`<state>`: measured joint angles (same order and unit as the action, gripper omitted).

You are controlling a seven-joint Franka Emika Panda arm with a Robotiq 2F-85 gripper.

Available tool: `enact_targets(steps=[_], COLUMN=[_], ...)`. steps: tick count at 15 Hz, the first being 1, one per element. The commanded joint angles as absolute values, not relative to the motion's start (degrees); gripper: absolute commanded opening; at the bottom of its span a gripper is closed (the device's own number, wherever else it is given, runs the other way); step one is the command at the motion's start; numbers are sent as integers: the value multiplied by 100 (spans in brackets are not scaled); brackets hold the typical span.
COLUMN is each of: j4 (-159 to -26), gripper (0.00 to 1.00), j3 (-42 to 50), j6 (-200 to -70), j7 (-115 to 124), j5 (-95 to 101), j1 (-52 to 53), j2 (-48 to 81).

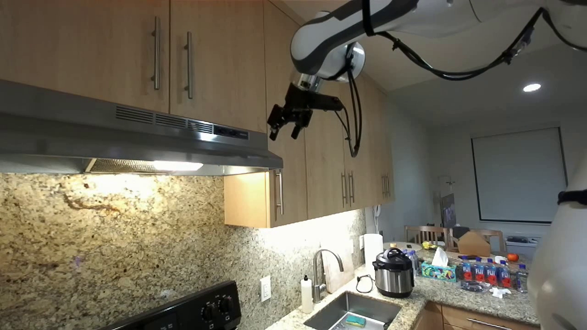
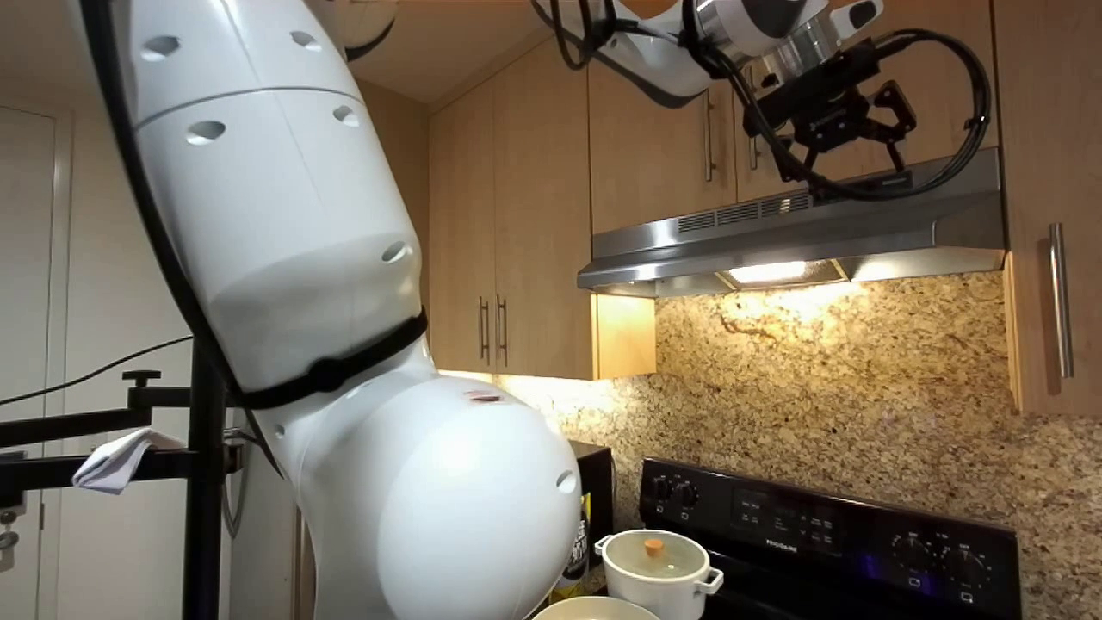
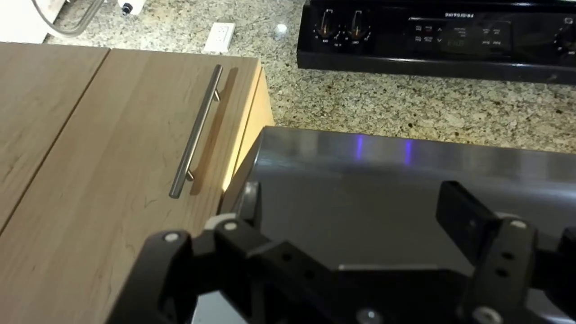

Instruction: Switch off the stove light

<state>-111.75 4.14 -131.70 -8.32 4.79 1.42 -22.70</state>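
Note:
The stove light glows under the steel range hood in both exterior views: light (image 1: 178, 165), light (image 2: 768, 271), hood (image 1: 137, 143), hood (image 2: 775, 234). A dark control strip (image 1: 230, 132) sits at one end of the hood's front face, beside the vents. It is partly covered by my gripper and cable in an exterior view (image 2: 887, 183). My gripper (image 1: 285, 134) is open and empty, in the air near the control-strip end of the hood; it also shows in an exterior view (image 2: 848, 162). In the wrist view, the open fingers (image 3: 351, 198) span the hood's steel surface (image 3: 360, 164); the control strip is not visible there.
Wooden cabinets (image 1: 220, 59) with bar handles (image 1: 189, 64) line the wall above and beside the hood. A cabinet handle (image 3: 196, 130) shows left of the fingers. Below are the black stove panel (image 2: 826, 534), a white pot (image 2: 659, 573) and the sink (image 1: 330, 311).

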Motion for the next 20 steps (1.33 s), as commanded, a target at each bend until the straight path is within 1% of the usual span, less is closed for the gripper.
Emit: enact_targets(steps=[1, 6, 9, 12, 20], j4=[-10982, -10635, -10326, -10069, -9703], gripper=[100, 100, 100, 100, 100], j3=[182, -142, -326, -400, -240], j6=[-13903, -14933, -15195, -15198, -15116], j7=[-269, 300, 984, 1669, 1819], j5=[607, 1007, 1514, 1984, 1928], j1=[-76, -219, -379, -430, -343], j2=[-1909, -1337, -975, -716, -494])
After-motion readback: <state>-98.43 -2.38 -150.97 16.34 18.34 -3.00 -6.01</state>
